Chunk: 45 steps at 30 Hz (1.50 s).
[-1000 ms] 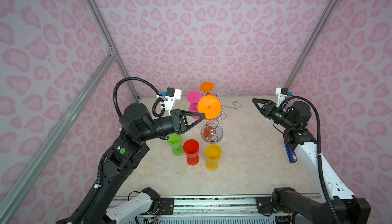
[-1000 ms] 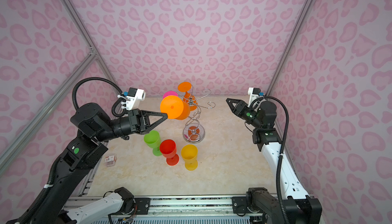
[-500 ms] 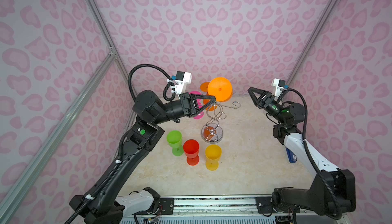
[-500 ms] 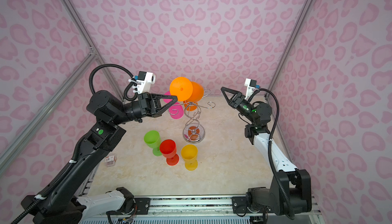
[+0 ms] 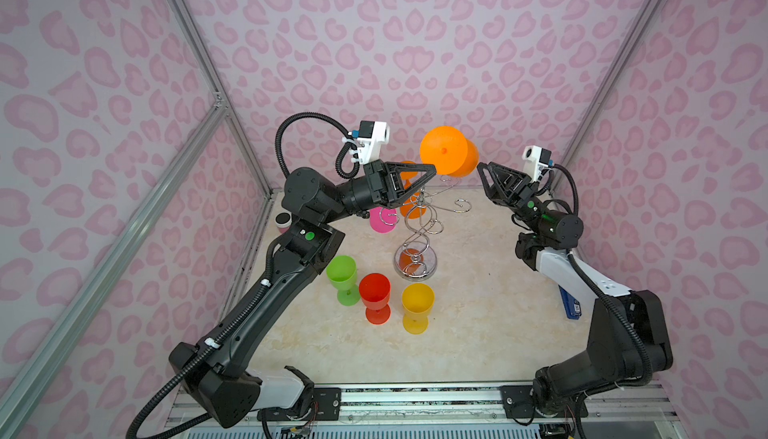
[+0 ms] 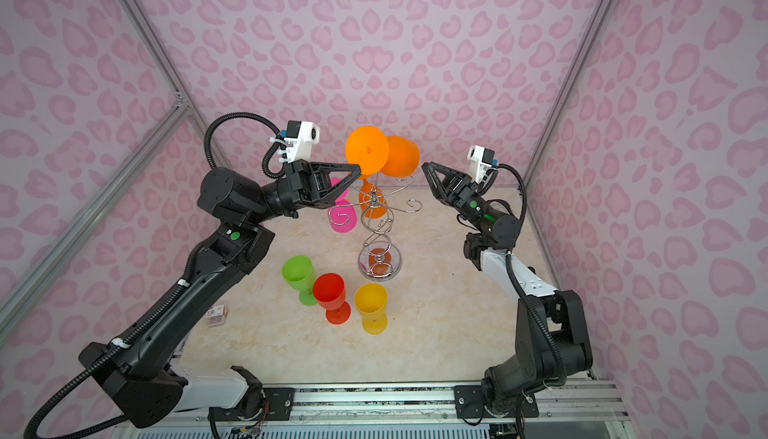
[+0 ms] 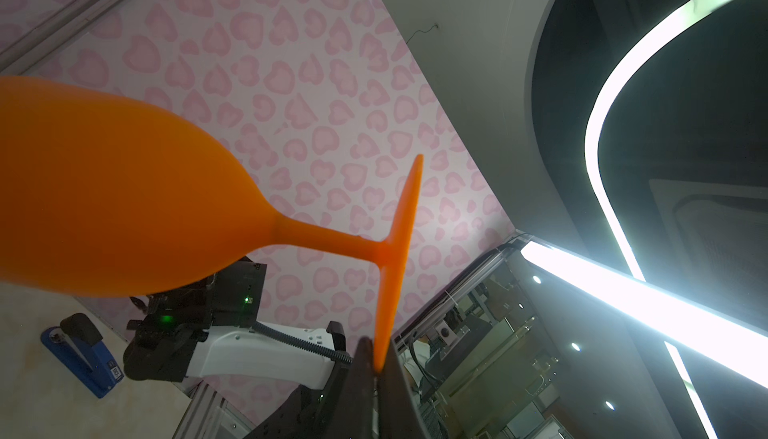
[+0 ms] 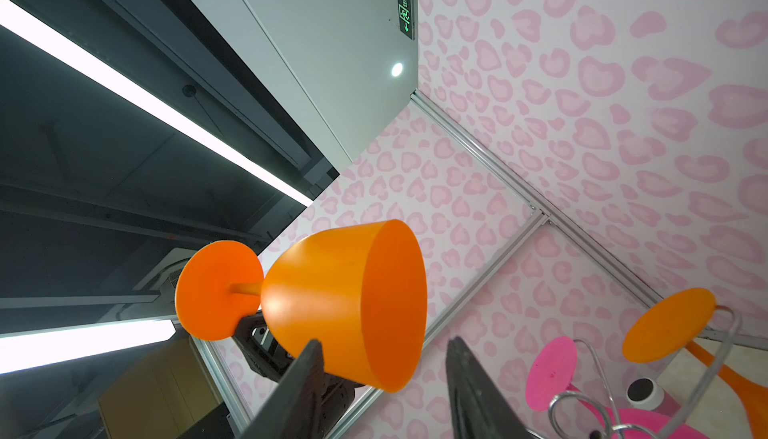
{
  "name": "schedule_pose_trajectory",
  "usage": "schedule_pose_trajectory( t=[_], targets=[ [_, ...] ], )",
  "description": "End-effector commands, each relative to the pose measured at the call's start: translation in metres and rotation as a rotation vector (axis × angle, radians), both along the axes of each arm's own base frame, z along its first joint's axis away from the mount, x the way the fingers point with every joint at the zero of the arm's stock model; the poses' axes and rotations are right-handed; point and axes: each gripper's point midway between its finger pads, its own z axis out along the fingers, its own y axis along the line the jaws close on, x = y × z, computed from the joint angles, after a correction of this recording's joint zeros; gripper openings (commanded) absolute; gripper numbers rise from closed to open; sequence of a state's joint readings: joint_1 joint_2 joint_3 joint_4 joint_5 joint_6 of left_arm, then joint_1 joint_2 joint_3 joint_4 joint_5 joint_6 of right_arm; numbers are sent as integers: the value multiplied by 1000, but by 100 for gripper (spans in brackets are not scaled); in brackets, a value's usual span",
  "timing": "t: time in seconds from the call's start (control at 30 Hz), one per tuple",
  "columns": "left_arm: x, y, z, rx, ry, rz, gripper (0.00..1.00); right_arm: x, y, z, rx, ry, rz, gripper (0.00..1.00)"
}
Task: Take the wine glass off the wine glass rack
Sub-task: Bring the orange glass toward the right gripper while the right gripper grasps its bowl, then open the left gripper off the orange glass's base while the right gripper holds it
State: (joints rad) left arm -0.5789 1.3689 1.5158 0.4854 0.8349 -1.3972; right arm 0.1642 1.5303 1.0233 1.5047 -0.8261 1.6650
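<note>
The counter (image 5: 478,324) carries the wine glass rack (image 5: 415,268) near its middle. A green glass (image 5: 343,277), a red glass (image 5: 375,291) and a yellow glass (image 5: 417,302) stand upright in a row in front of it. A pink glass (image 5: 382,218) and a second orange glass (image 5: 411,208) hang from the rack's hooks. Both arms reach in high and nearly meet above the rack's top.

The wine glass (image 6: 384,154), the orange one aloft, is off the rack as far as I can judge. It hangs in the air above and in front of the hooks, lying on its side with its stem about level and its mouth mainly toward the back wall. No wire touches it in either wrist view.

The left claw (image 7: 376,360) is clamped on the very rim of the glass's foot and on nothing else. The right claw (image 5: 481,167) has its jaws spread just beside the bowl and grips nothing; whether a finger brushes the bowl I cannot tell.

This looks like a handover. The rim pinch is a thin hold with the bowl far out from it, so go slowly and avoid twisting. The right claw should have the bowl or stem squarely between its fingers and be fully closed before the left lets go. The way down should stay clear of the hooks and hanging glasses and end foot first beside the standing row.
</note>
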Motion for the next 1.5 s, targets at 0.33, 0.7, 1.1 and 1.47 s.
schedule_pose_trajectory(
  t=[0.33,0.7,1.1,1.47],
  targets=[
    [5,-4,11,-84,-9,-60,2,-8,7,13,19,-68,19,48],
    [17,-10,3,-130,61,-97,2,-15,8,19,11,-107,11,44],
    [33,-11,-2,-217,154,-135,2,-22,6,19,10,-112,5,23],
    [41,-11,-11,-263,210,-147,2,-35,0,32,37,-135,-6,8]
  ],
)
